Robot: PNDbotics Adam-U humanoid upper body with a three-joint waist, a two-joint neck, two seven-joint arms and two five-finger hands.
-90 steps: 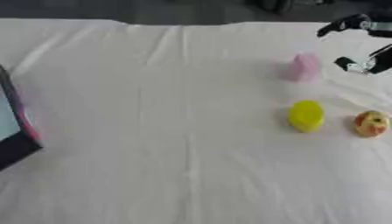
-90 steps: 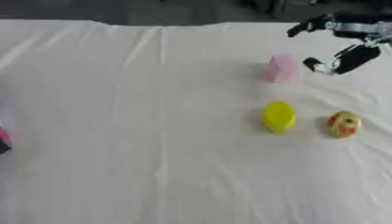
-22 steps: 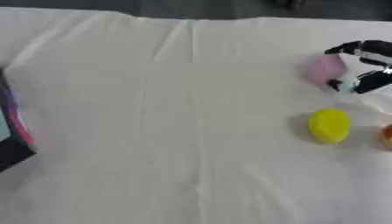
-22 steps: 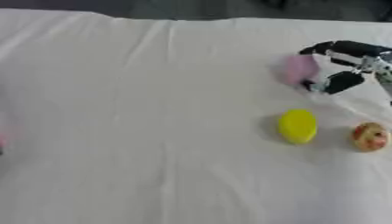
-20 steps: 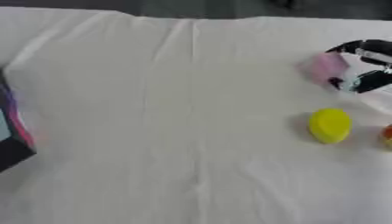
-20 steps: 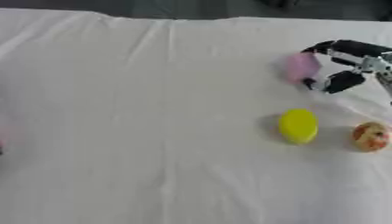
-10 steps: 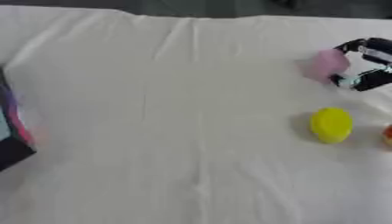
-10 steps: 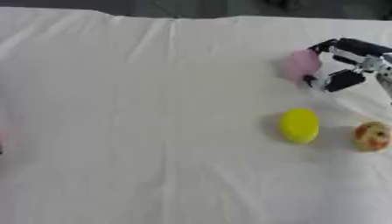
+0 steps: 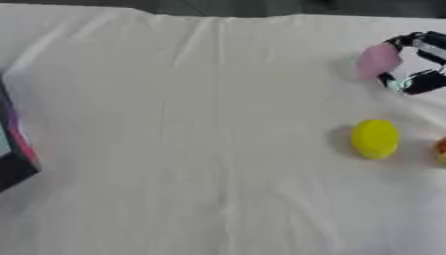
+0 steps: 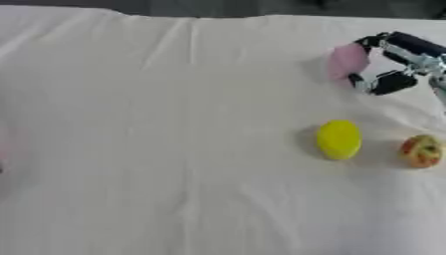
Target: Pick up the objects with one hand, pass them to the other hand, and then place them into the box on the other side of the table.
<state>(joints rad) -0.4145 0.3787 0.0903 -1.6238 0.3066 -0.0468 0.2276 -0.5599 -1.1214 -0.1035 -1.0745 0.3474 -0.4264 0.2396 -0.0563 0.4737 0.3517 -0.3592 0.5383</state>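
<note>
- The pink thing (image 10: 348, 60) sits far right on the white cloth (image 10: 174, 149), near the back edge. It's a cube-like block, about as wide as it is tall, with no clear long axis, maybe tipped slightly. Can't tell what it actually is.
- The right hand (image 10: 396, 60) comes in from the right edge and is curled round the pink thing's right side: fingers (image 10: 383, 41) hook over the top, thumb (image 10: 379, 83) comes in from below. Fingertips look like they're touching it, so it's gripping it, and the pink thing looks to be just lifting off the cloth.
- Nearer the robot, a yellow disc (image 10: 339, 139), round and flat, stands well apart from the pink one.
- Just right of that is a reddish-yellow fruit (image 10: 421, 151), roundish, apart from the yellow disc.
- View differences: the right eye shows that red-yellow fruit whole, the left eye only catches a sliver at its edge. The left eye shows a dark box (image 9: 13, 149) with a pinkish edge at the far left of the table; the right eye barely gets any of it.
- Left hand isn't visible in either view.
</note>
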